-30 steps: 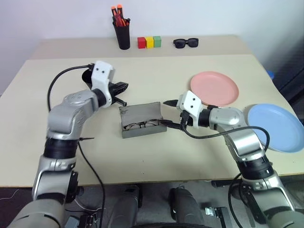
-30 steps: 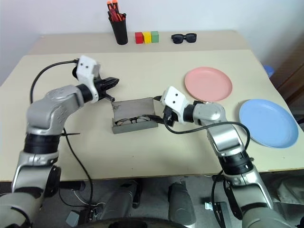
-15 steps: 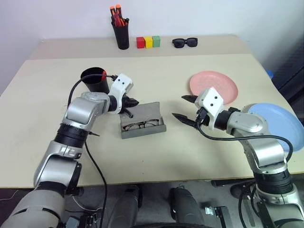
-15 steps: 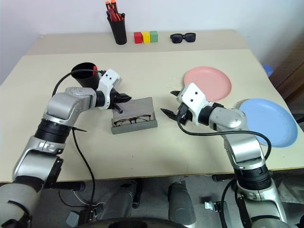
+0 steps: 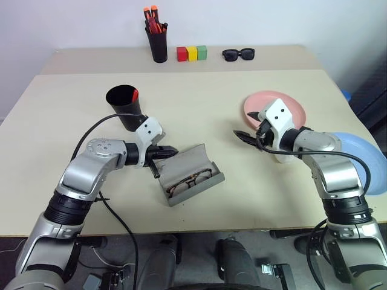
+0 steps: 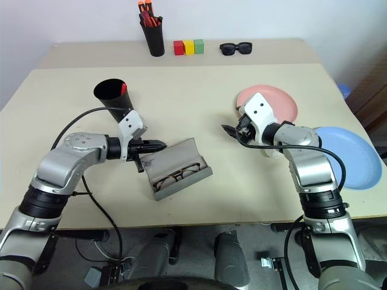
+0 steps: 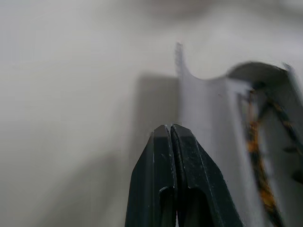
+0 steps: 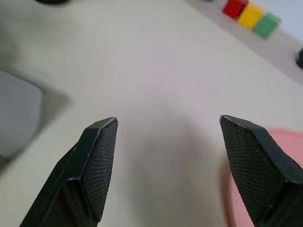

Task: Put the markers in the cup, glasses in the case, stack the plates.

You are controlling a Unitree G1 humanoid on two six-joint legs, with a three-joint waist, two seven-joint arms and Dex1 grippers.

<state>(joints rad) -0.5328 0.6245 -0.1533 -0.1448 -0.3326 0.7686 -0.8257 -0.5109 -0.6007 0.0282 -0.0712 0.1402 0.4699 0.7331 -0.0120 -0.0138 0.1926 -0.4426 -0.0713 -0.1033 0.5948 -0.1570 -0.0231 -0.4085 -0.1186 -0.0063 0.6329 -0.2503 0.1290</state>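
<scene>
The grey case (image 5: pixel 195 171) lies open and slanted at the table's middle, with the tortoiseshell glasses (image 5: pixel 187 179) inside it. My left gripper (image 5: pixel 171 150) is shut with nothing in it, its tip (image 7: pixel 169 128) close against the left end of the case's lid. The black cup (image 5: pixel 125 107) stands behind that arm, and a red marker cap (image 5: pixel 133 94) shows at its rim. My right gripper (image 5: pixel 247 126) hangs open and empty over the near left edge of the pink plate (image 5: pixel 284 104). The blue plate (image 5: pixel 365 158) lies at the right edge.
At the back stand a black pen holder with orange-tipped markers (image 5: pixel 158 41), a row of red, yellow and green blocks (image 5: pixel 191 53) and black sunglasses (image 5: pixel 237 54). A seam between two tables runs behind the cup.
The case has slid nearer and turned askew with the glasses inside. My shut left gripper drew back with it, uncovering the cup. My open right gripper swung right to the pink plate.
</scene>
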